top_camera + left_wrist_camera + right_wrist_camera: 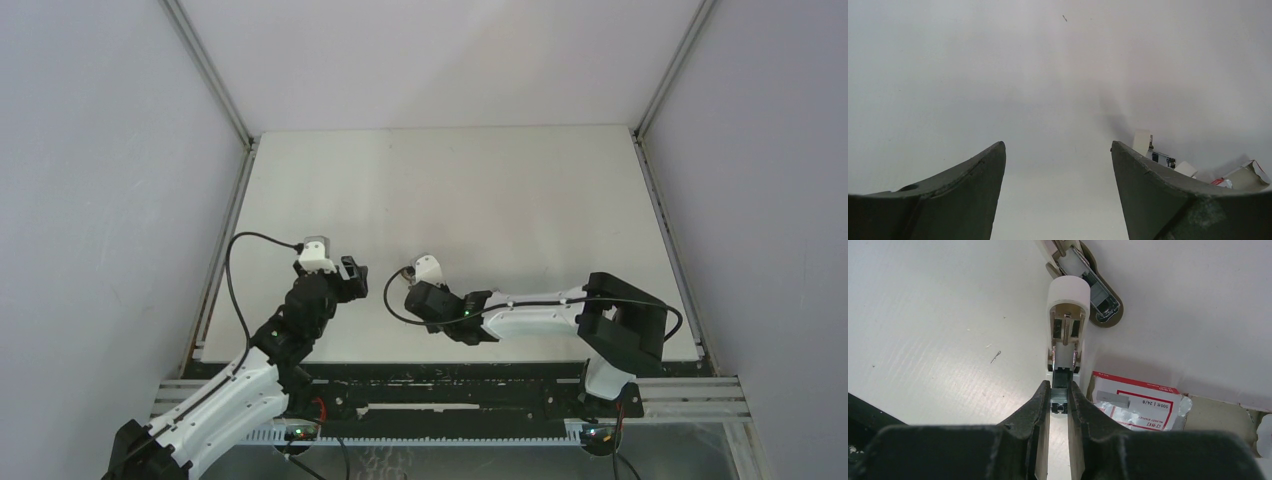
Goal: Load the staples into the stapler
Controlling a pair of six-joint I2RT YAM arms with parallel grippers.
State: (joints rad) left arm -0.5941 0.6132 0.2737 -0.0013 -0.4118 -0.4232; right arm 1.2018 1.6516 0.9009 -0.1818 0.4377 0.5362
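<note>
Top: stapler (428, 266) mid-table, at 12 o'clock of right gripper (409, 285). Left gripper (352, 272) is near, at 9 o'clock.
Left wrist: jaws wide, nothing between.
Right wrist: jaws narrow, pinching staples (1059, 404), strip's far end at the opened stapler's channel. Red-white box (1140, 402) at 4 o'clock.

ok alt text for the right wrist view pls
The right gripper is shut on staples at the near end of a small white stapler that points away across a white table. A red-and-white staple box lies on the right of the picture.
</note>
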